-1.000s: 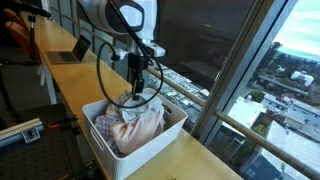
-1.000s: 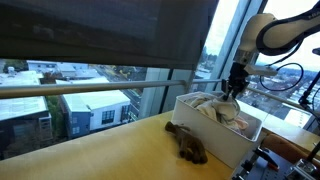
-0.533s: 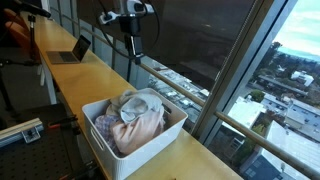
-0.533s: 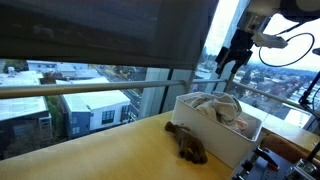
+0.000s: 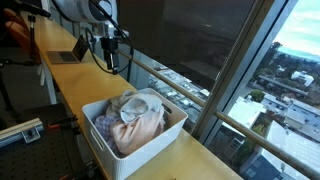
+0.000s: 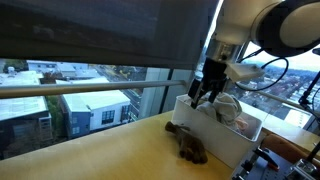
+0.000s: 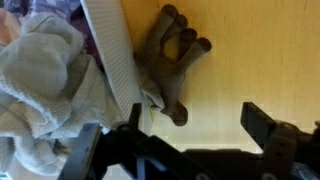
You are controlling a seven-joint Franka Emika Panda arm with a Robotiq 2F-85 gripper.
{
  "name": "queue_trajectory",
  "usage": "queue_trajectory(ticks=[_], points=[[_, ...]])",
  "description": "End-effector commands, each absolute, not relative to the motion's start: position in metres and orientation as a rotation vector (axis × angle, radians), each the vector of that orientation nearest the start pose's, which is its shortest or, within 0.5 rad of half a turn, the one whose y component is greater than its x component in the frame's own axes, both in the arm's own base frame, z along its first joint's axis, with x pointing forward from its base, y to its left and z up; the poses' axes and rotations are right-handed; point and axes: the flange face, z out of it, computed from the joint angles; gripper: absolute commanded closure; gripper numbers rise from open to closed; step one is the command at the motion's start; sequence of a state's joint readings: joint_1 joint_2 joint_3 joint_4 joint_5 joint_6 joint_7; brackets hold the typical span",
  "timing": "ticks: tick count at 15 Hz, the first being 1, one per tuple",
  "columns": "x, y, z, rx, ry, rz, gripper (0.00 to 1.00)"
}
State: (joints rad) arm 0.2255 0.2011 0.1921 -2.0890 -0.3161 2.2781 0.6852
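Overhead, the gripper (image 6: 203,95) is seen hanging with its jaws spread wide and nothing held, above the edge of a white bin (image 6: 228,142) filled with crumpled laundry (image 7: 40,75). A dark brown glove (image 7: 170,62) is shown flat on the worktop (image 7: 250,60), pressed against the bin's outer wall. It lies below the gripper and a little ahead of the gap between the jaws. Its long axis, cuff to fingers, runs roughly along that wall and so crosswise to the line between the fingertips.
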Motion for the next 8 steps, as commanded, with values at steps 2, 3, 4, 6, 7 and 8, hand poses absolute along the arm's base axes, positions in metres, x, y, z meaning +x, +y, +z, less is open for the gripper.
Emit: queue_trajectory(ticks=[2, 3, 4, 6, 7, 8], points=[[0.555, 0.238, 0.280, -3.314, 0.075, -0.115, 0.00], [0.560, 0.238, 0.271, -3.319, 0.068, -0.102, 0.00], [0.566, 0.237, 0.261, -3.319, 0.063, -0.084, 0.00], [0.576, 0.232, 0.239, -3.332, 0.068, -0.053, 0.00], [0.580, 0.228, 0.229, -3.341, 0.070, -0.039, 0.00], [0.583, 0.224, 0.216, -3.350, 0.073, -0.016, 0.00]])
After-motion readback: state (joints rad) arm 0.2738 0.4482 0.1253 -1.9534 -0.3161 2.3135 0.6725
